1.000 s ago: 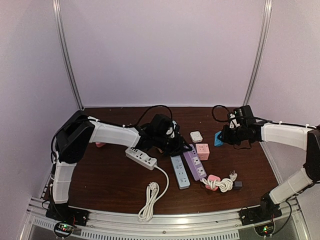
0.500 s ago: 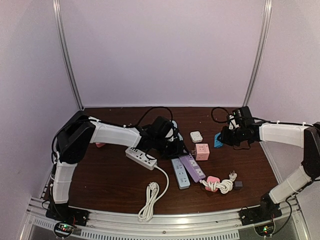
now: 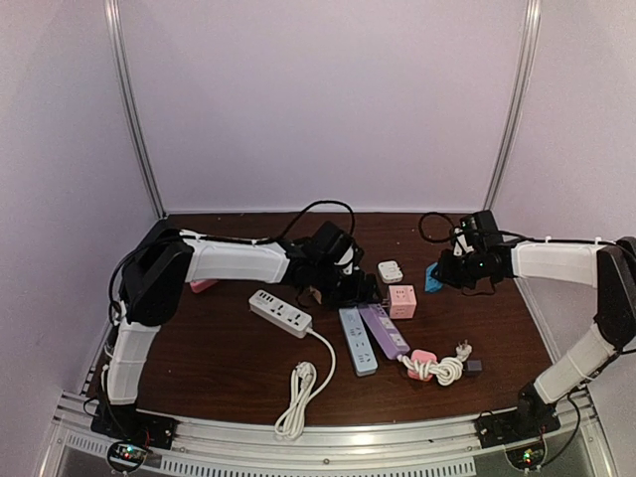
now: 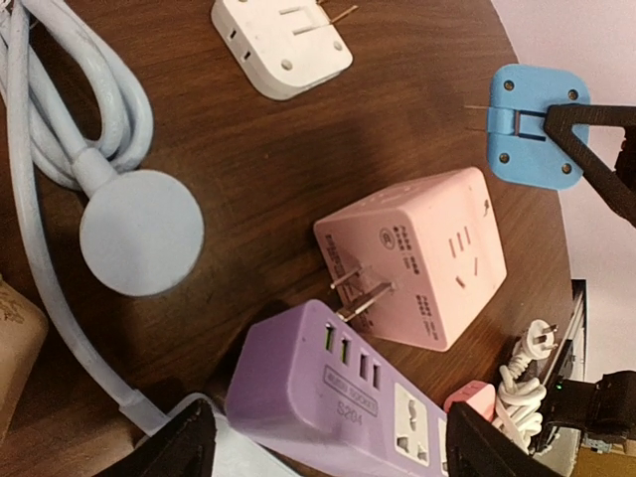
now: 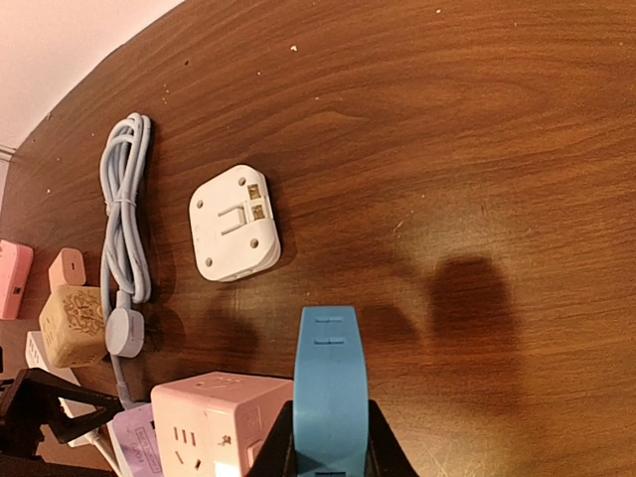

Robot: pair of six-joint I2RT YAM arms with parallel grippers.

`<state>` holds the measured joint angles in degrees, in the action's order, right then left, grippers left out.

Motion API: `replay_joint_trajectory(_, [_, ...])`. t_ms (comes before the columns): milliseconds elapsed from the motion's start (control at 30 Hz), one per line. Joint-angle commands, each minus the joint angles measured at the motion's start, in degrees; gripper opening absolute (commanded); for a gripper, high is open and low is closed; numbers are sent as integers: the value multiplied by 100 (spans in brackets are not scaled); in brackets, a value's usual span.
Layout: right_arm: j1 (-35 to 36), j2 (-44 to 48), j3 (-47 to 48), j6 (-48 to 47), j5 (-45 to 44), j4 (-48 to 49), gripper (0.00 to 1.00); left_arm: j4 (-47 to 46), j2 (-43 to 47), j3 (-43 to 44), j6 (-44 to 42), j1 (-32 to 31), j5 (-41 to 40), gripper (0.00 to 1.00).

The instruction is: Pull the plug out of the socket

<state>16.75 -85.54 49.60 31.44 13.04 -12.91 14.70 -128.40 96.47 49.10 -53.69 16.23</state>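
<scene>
The left tool [image 4: 333, 442] is seen spread wide with nothing held, its two dark fingertips [image 4: 189, 442] hanging over the far end of the purple power strip [image 4: 328, 383]. In the left wrist view, the pink cube socket [image 4: 417, 258] is found at 1 o'clock from that end. Its metal prongs [image 4: 360, 290] are bared and pointed back at the strip, just beside it, and the cube is lying free on the dark wooden counter [image 4: 248, 149]. A grey cable [image 4: 139, 231] with a round head is coiled at 9 o'clock from the cube, and a white adapter [image 4: 283, 40] is lying at 11 o'clock. At 1 o'clock, well apart, a blue adapter [image 5: 331, 388] is clamped between the fingers of the right tool [image 5: 328, 449]. A white power strip [image 3: 280, 313] is seen at 8 o'clock in the overhead view.
</scene>
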Motion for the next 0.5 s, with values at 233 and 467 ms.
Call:
replay_joint_trajectory(233, [-262,-271,194,-33,-9,323,1,249,252,35,-262,-56,103,78])
replay_joint_trajectory(467, [-354,-384,199,-16,28,411,1,83,162,65,-32,-219,318,63])
